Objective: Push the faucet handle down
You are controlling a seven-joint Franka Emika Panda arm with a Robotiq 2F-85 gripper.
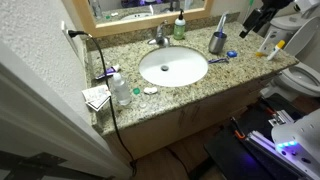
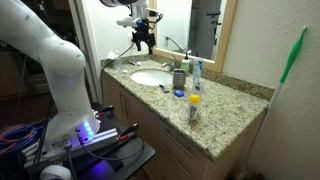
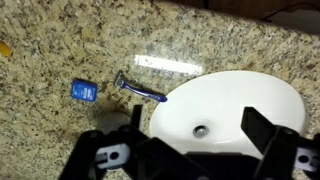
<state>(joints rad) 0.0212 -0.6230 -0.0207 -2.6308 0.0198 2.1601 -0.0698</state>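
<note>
Chrome faucet handle point(image 1: 160, 34) sits behind oval basin point(image 1: 150, 70) in speckled granite point(image 1: 235, 75).

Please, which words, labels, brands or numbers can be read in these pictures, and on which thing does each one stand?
No text can be read in any view.
green bottle: label too small to read.
small blue packet: print blurred.
bottle with yellow cap: label too small to read.

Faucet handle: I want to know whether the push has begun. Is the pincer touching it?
No, in an exterior view the pincer hangs well to the side of the faucet handle, past the basin.
</note>
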